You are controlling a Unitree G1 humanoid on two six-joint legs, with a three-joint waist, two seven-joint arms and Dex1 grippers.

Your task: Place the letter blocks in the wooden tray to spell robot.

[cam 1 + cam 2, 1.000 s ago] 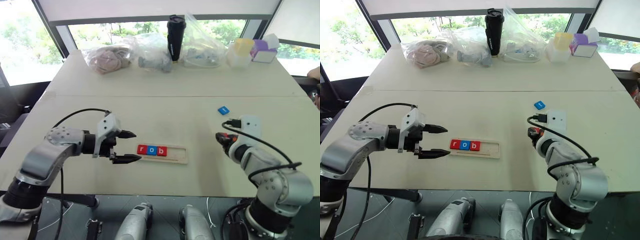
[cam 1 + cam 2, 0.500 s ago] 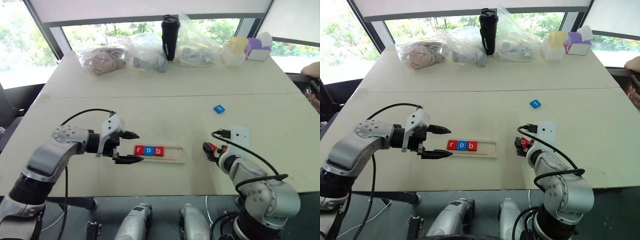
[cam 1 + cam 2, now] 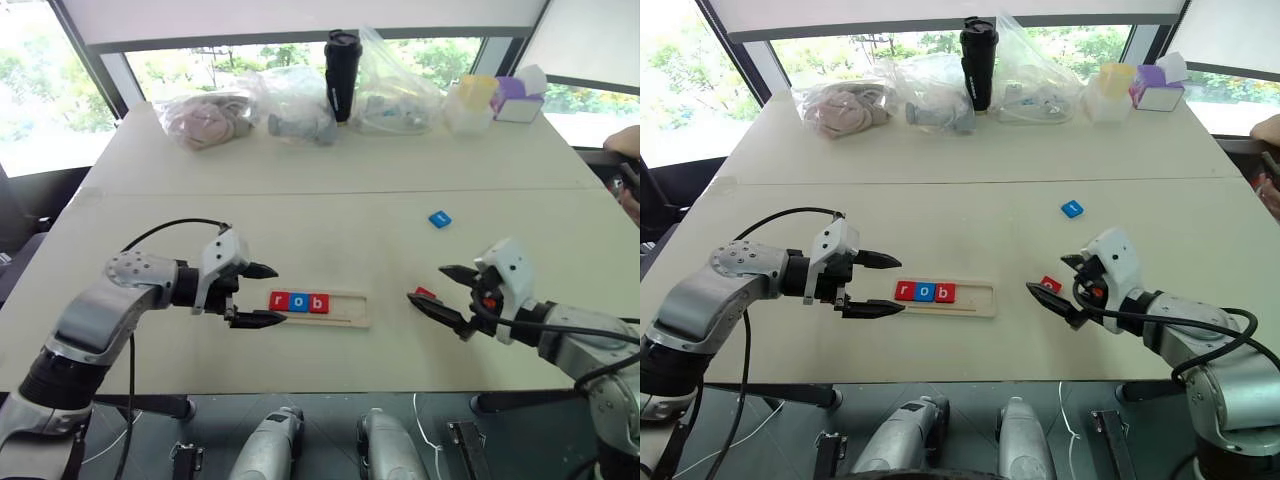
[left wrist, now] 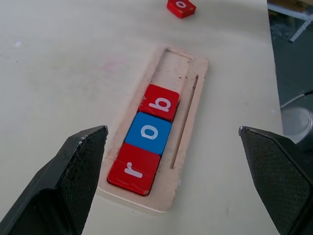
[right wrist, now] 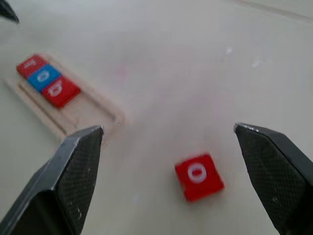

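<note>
1. On the table, your landmark is the wooden tray; it holds three letter blocks at its left end: red r, blue o, red b, touching in a row.
2. Right of the tray, you see a loose red o block flat on the table, apart from it.
3. Farther right and beyond the tray lies a blue block.
4. Your left gripper hovers just left of the tray, jaws wide apart, holding nothing.
5. Your right gripper sits right of the tray around the red o block, jaws spread wide, gripping nothing.
</note>
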